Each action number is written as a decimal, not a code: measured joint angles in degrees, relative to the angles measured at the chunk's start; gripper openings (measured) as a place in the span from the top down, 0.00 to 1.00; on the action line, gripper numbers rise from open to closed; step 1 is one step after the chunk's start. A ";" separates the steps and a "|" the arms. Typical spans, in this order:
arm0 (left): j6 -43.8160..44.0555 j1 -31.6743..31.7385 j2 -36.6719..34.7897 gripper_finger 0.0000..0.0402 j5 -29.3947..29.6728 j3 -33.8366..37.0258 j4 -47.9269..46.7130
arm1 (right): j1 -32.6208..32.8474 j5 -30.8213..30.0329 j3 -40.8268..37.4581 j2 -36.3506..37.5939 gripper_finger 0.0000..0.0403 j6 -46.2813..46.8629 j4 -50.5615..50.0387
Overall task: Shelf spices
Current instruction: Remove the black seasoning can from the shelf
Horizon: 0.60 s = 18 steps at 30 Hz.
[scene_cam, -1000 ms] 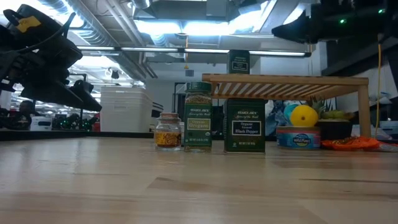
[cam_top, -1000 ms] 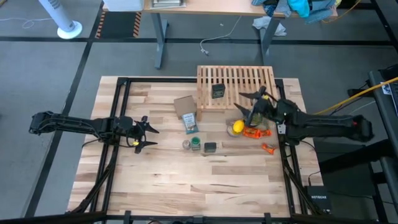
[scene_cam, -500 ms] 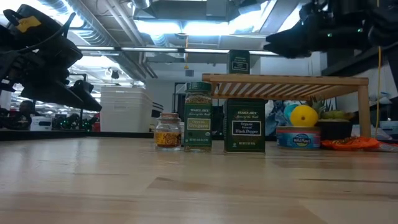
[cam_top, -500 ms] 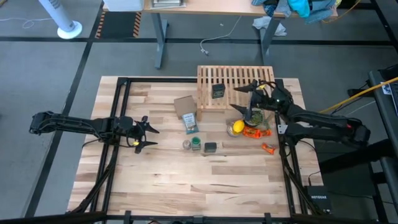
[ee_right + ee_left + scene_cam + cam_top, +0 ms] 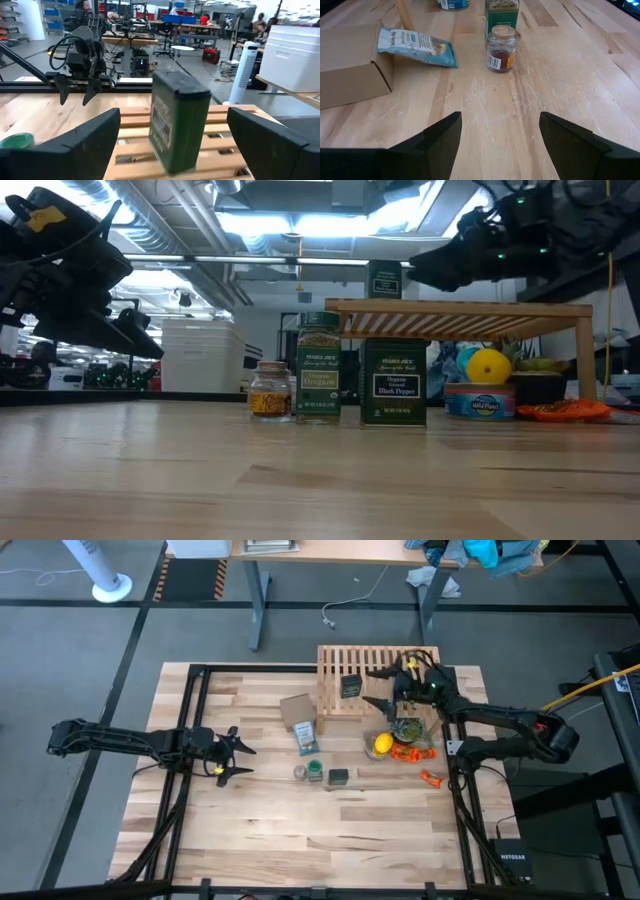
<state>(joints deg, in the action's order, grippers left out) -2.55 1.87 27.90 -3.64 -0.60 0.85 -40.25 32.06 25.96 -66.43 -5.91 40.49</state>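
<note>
The shelf (image 5: 378, 680), a pale slatted rack, stands at the table's far side with one dark green-labelled tin (image 5: 350, 686) upright on its top. My right gripper (image 5: 368, 687) hovers level over the shelf top, open, its fingertips just short of that tin, lined up to pass on either side of it. On the table stand a clear jar (image 5: 268, 390), a green bottle (image 5: 319, 367) and a second dark tin (image 5: 393, 383). My left gripper (image 5: 245, 752) waits open near the left, above the table, with the jar (image 5: 500, 48) ahead of it.
A brown cardboard box (image 5: 297, 710) and a blue-and-white packet (image 5: 306, 738) lie left of the shelf. A yellow lemon (image 5: 382, 746), a bowl of greens (image 5: 408, 727), orange items (image 5: 412, 752) and a blue can (image 5: 480, 400) sit under and beside the shelf's right end.
My right gripper has moved from above the lemon toward the table's far edge and left, coming over the shelf top, and has turned to face the tin standing there. The tin and the other spices have stayed put.
</note>
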 joint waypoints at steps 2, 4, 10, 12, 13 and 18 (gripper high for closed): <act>0.01 0.00 -0.02 0.35 0.02 0.00 0.02 | 0.04 1.03 2.04 -2.46 0.08 0.11 -0.18; 0.02 0.00 -0.01 0.35 0.01 0.00 0.02 | 0.04 1.13 4.46 -4.91 0.08 0.11 -0.54; 0.00 0.00 -0.02 0.35 0.01 0.00 0.02 | 0.07 2.44 10.35 -10.66 0.08 0.09 -5.38; 0.01 0.00 0.00 0.35 0.00 0.00 0.02 | 0.07 3.76 11.87 -12.29 0.08 -0.09 -5.89; 0.01 0.00 -0.01 0.35 0.01 0.00 0.02 | 0.07 4.32 12.48 -12.98 0.08 -0.05 -6.22; 0.02 0.00 -0.02 0.35 0.02 0.00 0.02 | 0.11 5.06 13.48 -15.54 0.08 2.76 -7.44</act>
<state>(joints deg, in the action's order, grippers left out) -2.52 1.87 27.88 -3.62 -0.60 0.86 -40.14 37.12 39.44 -81.97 -3.15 33.05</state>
